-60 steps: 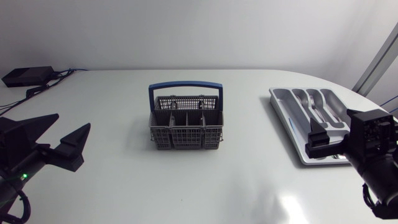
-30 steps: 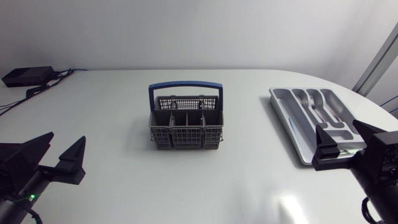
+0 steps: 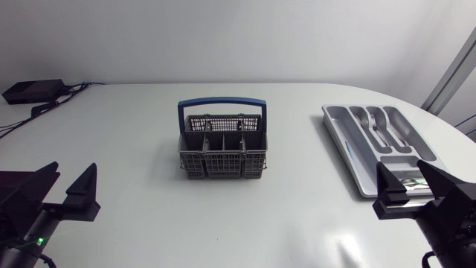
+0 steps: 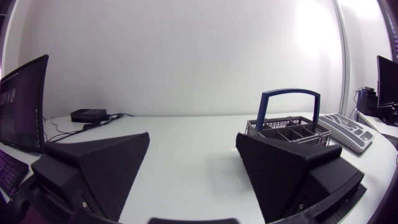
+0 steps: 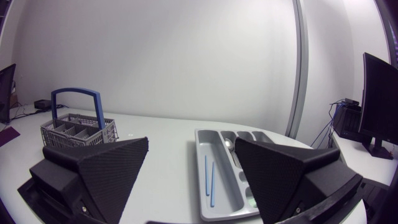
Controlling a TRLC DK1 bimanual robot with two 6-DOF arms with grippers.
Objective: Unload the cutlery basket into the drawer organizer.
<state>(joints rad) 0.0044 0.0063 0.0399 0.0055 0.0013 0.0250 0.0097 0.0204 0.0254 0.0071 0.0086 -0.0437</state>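
A grey wire-mesh cutlery basket (image 3: 222,147) with a blue handle stands upright mid-table; I see no cutlery sticking out of it. The grey drawer organizer (image 3: 338,128) lies at the right, with metal cutlery (image 3: 375,126) in its middle slots and two thin blue sticks (image 3: 348,152) in its left slot. My left gripper (image 3: 56,192) hovers open at the front left, far from the basket (image 4: 286,127). At the front right, my right gripper (image 3: 418,193) is open just in front of the organizer (image 5: 202,140). Neither gripper holds anything.
A black box (image 3: 33,91) with cables sits at the table's back left corner. Bare white tabletop lies between the basket (image 5: 78,127) and the organizer (image 4: 348,124), and all along the front.
Both arms have drawn back toward the table's front edge, the left gripper down and leftward, the right gripper down past the organizer's near end. Basket and organizer have not moved.
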